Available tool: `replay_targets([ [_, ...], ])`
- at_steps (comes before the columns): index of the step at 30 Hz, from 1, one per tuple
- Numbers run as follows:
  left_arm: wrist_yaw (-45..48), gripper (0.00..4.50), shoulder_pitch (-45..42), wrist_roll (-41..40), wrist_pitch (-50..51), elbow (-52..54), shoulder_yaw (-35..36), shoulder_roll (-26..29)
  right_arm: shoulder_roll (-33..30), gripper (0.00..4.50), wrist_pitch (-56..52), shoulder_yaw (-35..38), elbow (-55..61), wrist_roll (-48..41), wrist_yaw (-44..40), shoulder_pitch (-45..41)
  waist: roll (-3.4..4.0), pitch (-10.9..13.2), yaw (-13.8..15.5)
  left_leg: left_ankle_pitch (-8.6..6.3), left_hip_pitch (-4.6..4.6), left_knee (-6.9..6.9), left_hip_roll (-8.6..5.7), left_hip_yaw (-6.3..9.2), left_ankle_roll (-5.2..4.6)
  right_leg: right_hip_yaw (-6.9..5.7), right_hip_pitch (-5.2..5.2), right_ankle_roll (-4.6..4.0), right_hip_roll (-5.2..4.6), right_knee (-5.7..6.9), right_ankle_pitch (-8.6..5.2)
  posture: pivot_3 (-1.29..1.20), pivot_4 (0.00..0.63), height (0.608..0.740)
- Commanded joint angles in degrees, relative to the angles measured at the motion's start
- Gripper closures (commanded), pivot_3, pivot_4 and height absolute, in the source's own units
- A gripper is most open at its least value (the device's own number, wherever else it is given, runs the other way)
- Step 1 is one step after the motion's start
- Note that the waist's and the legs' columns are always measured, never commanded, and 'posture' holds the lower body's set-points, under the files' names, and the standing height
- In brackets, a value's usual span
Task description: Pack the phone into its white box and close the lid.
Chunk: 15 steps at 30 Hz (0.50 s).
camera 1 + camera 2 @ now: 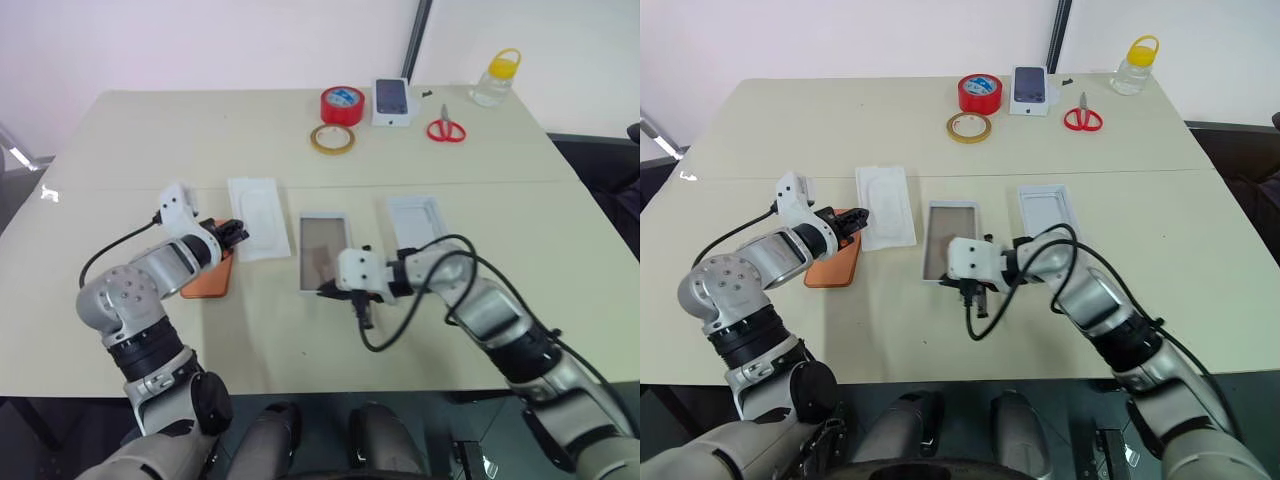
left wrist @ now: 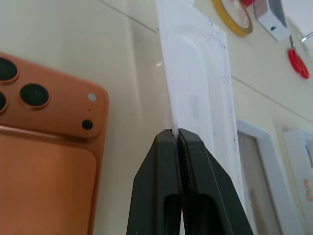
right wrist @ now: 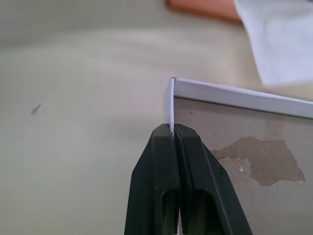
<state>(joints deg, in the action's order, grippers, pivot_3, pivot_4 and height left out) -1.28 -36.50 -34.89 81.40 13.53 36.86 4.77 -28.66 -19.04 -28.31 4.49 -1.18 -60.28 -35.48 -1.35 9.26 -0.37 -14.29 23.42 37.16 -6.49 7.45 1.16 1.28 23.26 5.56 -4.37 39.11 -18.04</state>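
**A:** Nearest you is the right tool [image 3: 173,128], its two black fingers pressed together on the thin white wall of the white box [image 1: 324,252] at a near corner. That box sits at the centre of the head view, tan floor bare.

**B:** And your other arm?

**A:** Your left tool [image 2: 177,133] is pinched shut on the edge of the flat white insert [image 1: 257,216], left of centre. The phone [image 1: 209,277] lies back-up on the bench [image 1: 150,140] just left of that insert, lower left of the frame, partly under your left arm. The lid [image 1: 417,218] rests right of centre, apart from the box.

**B:** What could go wrong?

**A:** The box wall is thin card, and you hold it only at a corner. Pull or lift from there and I judge it may bend, tear, or swing the box round. The insert may flex or slip from so narrow a pinch. It is also close beside the phone, so dragging it could nudge the phone off line.

**B:** Any writing to read?

**A:** None that I can make out. At the top centre of the frame, the small box [image 1: 392,102] shows a dark phone picture, beside a red tape roll [image 1: 342,105]. Any lettering is too small to tell.
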Motion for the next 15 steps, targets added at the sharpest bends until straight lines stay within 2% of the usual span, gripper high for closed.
replay_targets([
  [1, 0.41, 4.5, -1.04, -1.04, -1.52, 0.78, 0.22, 0.85, 4.29, 4.44, 4.06, -1.15, -6.84, 3.22, 2.73, -3.75, -0.01, 0.0, -0.37, 0.0, 0.0, 0.01, 0.0, 0.01, 0.0, 0.0, -0.01, 0.0, 0.0, 0.0, 0.0, 0.0, 0.15, 0.74],
  [3, 0.19, 4.5, -0.94, -1.42, -1.47, 1.3, 0.52, 0.83, 6.18, 4.44, 5.28, -0.92, -10.23, 4.75, 4.32, -5.09, -0.01, -0.01, -0.46, 0.01, 0.0, -0.01, 0.0, 0.02, 0.02, -0.01, 0.02, 0.0, 0.0, 0.03, 0.0, 0.0, 0.15, 0.74],
  [6, -0.29, 4.5, -0.63, -2.17, -1.08, 2.33, 1.4, 0.46, 6.91, 3.59, 4.6, 1.42, -9.22, 2.91, 3.75, -4.82, 0.0, 0.0, -0.5, 0.03, 0.0, -0.01, 0.01, 0.05, 0.04, -0.03, 0.03, 0.0, 0.02, 0.04, 0.0, 0.0, 0.15, 0.74],
  [10, -0.39, 4.5, -0.32, -2.54, -0.09, 3.05, 1.17, 0.23, 3.17, 1.51, 3.82, 4.75, -3.37, 0.5, 1.4, -2.42, 0.0, 0.0, -0.45, 0.03, 0.01, -0.01, 0.0, 0.06, 0.04, -0.03, 0.03, 0.0, 0.02, 0.04, 0.0, 0.0, 0.15, 0.74],
  [15, -0.35, 4.5, -1.09, -2.97, 0.95, 2.59, -0.14, -0.95, -2.61, 1.51, 1.21, 9.21, 1.39, -1.89, -0.53, -0.34, 0.0, 0.0, -0.42, 0.02, 0.03, 0.01, -0.02, 0.08, 0.04, -0.04, -0.01, 0.0, 0.0, 0.01, 0.0, 0.0, 0.15, 0.74],
])
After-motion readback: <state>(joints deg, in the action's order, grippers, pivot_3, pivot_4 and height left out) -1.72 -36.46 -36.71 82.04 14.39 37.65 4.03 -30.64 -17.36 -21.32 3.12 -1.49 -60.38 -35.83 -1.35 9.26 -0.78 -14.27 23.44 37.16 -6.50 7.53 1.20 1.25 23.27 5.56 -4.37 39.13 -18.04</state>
